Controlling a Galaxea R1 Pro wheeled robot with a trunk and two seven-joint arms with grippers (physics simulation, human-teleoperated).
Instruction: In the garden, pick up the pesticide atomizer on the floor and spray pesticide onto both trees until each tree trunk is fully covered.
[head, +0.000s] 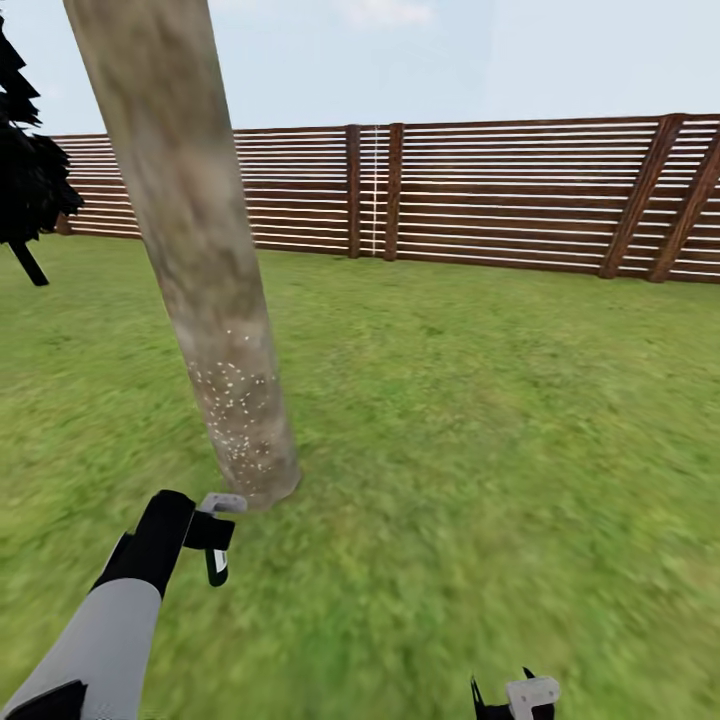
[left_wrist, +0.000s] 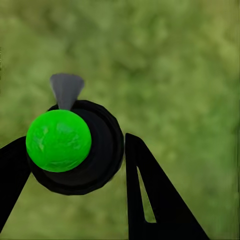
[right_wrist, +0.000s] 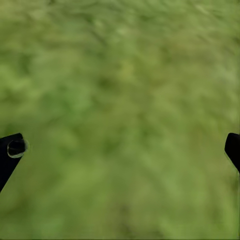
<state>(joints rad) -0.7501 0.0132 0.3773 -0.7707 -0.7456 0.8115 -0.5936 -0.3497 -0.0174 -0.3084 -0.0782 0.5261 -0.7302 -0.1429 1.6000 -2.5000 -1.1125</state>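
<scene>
Trunk (head: 195, 250) blotchy grey-beige, whitish specks (head: 238, 410); grass (head: 480, 420) mottled green; fence (head: 520, 195) brown-slatted.

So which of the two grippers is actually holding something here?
The left gripper: it is shut on the pesticide atomizer, close to the speckled tree trunk. The right gripper is open over bare grass.

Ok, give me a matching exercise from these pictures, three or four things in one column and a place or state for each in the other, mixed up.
Things:
1. pesticide atomizer
2. tree trunk
3. right gripper
4. fence

States:
A. open, over bare grass
B. leaning, speckled with whitish dots low down
C. held in the left gripper
D. brown slats behind the lawn

Pairs: 1-C, 2-B, 3-A, 4-D
</scene>
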